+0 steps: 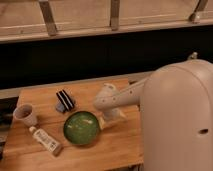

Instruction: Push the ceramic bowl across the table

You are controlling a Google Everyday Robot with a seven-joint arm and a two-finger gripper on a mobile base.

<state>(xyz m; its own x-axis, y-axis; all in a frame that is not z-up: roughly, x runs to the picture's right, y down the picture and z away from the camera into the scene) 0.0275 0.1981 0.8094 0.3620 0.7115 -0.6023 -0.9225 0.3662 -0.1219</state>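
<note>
The green ceramic bowl [81, 127] sits on the light wooden table [120, 147], near its middle front. It is round, shallow and glossy with a darker rim. My gripper [106, 120] hangs below the pale arm's wrist [106, 97], right at the bowl's right rim. It looks to be touching or almost touching the rim. The large pale arm body fills the right side of the view and hides the table's right end.
A small pale cup [25, 115] stands at the table's left edge. A white tube [46, 141] lies at the front left. A black striped object [64, 100] lies behind the bowl. A dark gap and a railing run behind the table.
</note>
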